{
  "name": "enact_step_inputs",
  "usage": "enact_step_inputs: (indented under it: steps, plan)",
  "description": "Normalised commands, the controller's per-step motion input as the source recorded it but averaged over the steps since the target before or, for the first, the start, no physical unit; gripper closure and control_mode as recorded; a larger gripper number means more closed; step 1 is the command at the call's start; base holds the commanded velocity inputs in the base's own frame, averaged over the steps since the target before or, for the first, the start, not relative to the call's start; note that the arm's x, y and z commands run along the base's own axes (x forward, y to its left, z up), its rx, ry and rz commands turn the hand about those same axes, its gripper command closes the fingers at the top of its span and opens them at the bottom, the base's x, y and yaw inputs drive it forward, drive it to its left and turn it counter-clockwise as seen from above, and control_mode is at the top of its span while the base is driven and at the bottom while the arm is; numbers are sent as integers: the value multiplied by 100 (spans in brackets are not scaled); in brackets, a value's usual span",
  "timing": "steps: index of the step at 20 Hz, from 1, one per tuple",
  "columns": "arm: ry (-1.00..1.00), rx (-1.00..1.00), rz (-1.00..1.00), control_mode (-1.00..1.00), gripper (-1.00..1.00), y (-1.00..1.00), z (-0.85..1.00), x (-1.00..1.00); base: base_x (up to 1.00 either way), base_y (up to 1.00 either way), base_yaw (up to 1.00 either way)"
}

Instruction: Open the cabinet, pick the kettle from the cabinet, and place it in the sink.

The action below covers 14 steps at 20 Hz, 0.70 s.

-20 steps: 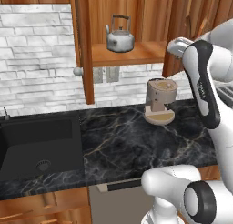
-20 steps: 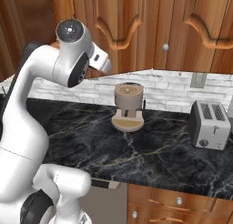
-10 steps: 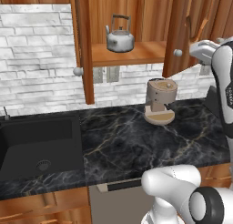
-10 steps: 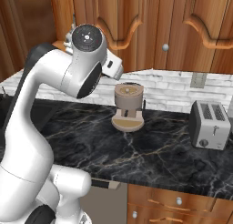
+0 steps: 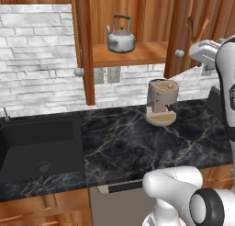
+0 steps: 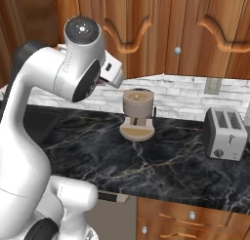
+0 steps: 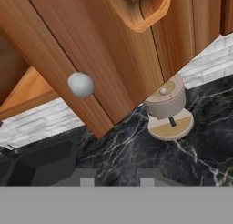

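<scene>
The kettle [image 5: 121, 37] is exposed on the shelf [image 5: 133, 55] by both opened doors; the hand's [image 7: 113, 181] state cannot be told.

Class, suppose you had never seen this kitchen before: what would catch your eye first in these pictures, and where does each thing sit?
The open cabinet on the wall stands out, both doors swung wide, with the silver kettle alone on its shelf. Below it, a tan coffee machine sits on the dark marble counter, with the black sink set in to its left. A silver toaster stands further right.
</scene>
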Motion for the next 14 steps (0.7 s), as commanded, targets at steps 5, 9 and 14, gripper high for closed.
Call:
enact_step_inputs:
  steps: [5, 9, 14]
  plan:
    - [4, 1, 1, -100, -100, 44, 0, -3, 0, 0, 0]
    - [0, 1, 0, -100, -100, 40, 0, 1, 0, 0, 0]
    - [1, 1, 0, -100, -100, 36, 2, 5, 0, 0, 0]
